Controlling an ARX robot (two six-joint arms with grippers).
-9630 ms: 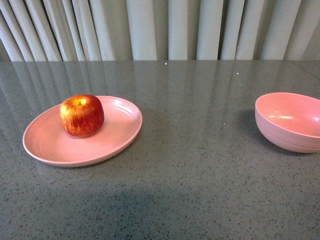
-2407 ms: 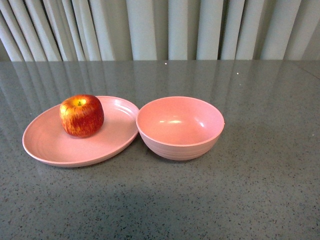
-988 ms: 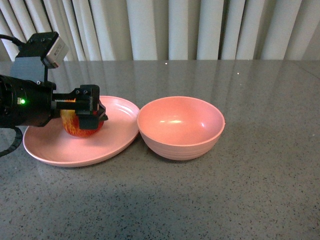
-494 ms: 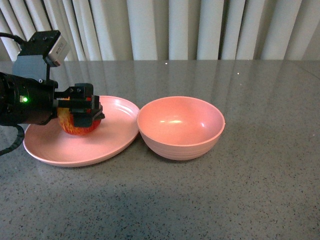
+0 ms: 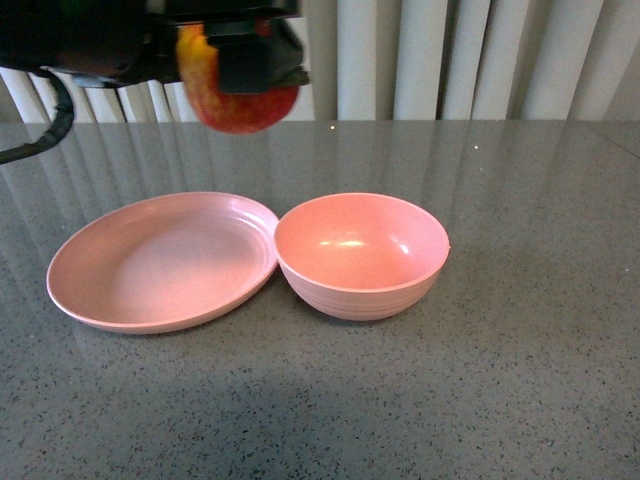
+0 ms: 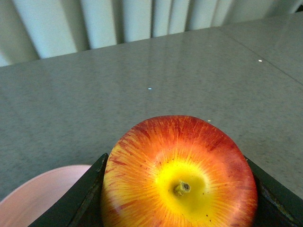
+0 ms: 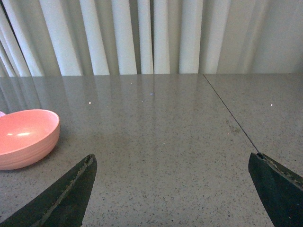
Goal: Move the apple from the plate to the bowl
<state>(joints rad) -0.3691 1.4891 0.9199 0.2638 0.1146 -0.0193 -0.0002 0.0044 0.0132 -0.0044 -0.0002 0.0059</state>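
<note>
apple | gripped between left jaws | in air, off plate | right jaws wide

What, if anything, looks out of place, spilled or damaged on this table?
Nothing stands out. The apple is unbruised where visible, clamped in the left gripper above the table. The plate lies flat and bare, the bowl stands upright close beside it, and neither shows cracks or spills.

My left gripper, at top left of frame, is clamped on the round glossy red-and-yellow apple, held high above the wide shallow pink plastic plate, whose right rim touches the deep ridged pink bowl on the grey speckled table.
</note>
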